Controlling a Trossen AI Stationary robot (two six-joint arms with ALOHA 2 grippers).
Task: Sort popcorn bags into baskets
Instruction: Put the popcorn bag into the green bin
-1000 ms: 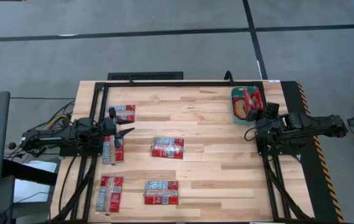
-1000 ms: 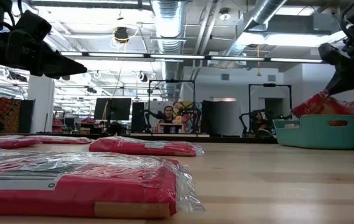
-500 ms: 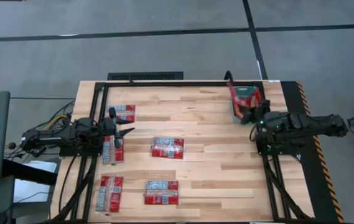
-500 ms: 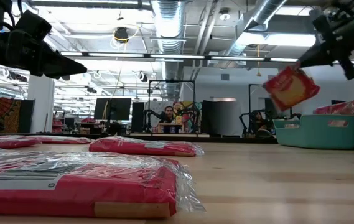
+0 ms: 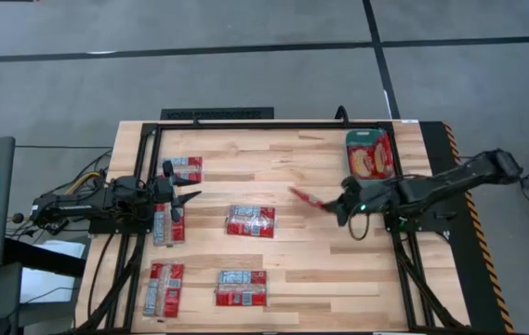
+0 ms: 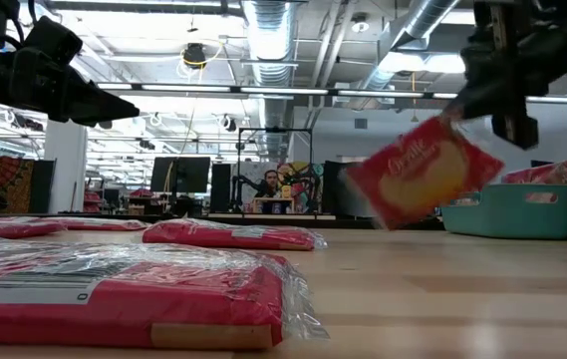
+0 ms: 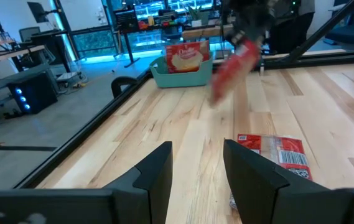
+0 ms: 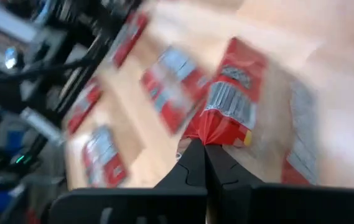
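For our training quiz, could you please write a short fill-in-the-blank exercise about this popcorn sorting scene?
1. The right end effector is shut on a ____ popcorn bag.
2. That bag hangs ____ the table, touching nothing else.
3. The teal basket holds ____ bags.
4. The left end effector is ____ and holds nothing.

Missing words: red; above; two; open

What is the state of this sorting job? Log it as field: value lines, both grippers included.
right gripper: shut on the edge of a held popcorn bag
held bag position: in the air above the table, apart from the basket
basket: teal, far right corner, two bags in basket showing
left gripper: open, empty, waiting over the table's left side
loose bags: five lying flat on the table
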